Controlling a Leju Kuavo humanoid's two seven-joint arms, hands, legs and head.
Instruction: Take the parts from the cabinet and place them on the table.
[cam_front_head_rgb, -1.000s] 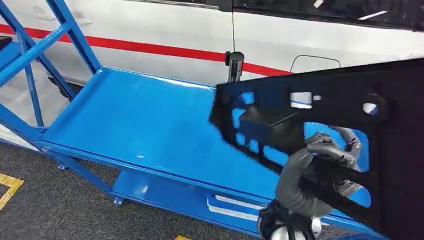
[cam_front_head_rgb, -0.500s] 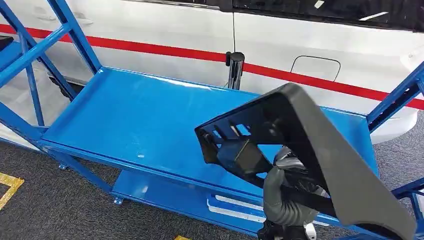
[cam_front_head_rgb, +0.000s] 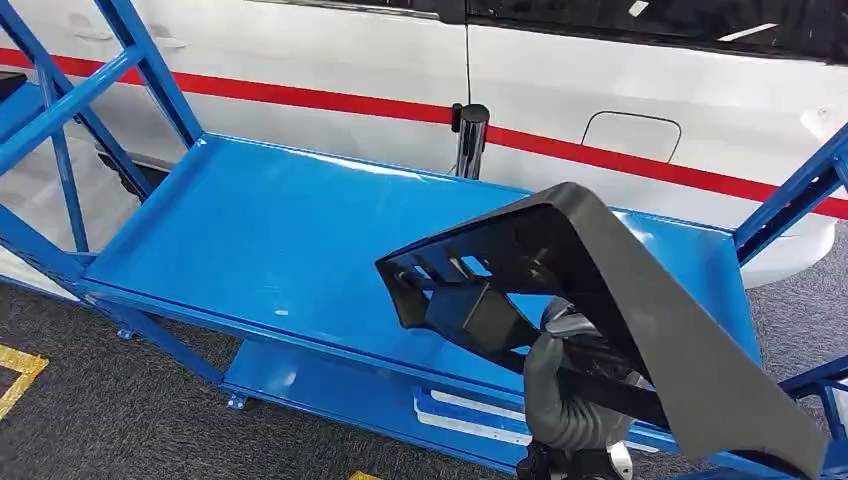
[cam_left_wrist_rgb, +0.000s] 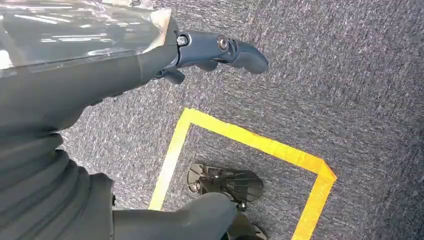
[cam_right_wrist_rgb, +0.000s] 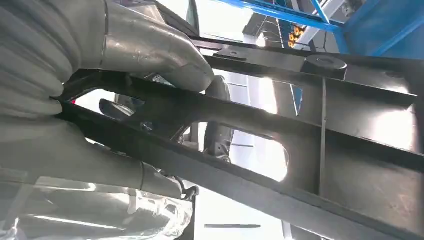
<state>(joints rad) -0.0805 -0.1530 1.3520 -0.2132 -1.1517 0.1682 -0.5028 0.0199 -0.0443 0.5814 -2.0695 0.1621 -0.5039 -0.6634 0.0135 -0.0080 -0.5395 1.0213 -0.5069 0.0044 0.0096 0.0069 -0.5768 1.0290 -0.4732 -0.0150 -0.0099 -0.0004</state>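
Right hand (cam_front_head_rgb: 570, 385) grips black part (cam_front_head_rgb: 620, 300), apparently above blue table (cam_front_head_rgb: 280, 240).

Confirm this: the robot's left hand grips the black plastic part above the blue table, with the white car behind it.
Wrong hand. The head view shows the right hand gripping the black plastic part above the blue table, with the white car behind it. The left wrist view shows the left hand holding nothing, over grey carpet.

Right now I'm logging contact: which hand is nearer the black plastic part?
Right. The right hand grips the black plastic part; the left hand hangs over the carpet.
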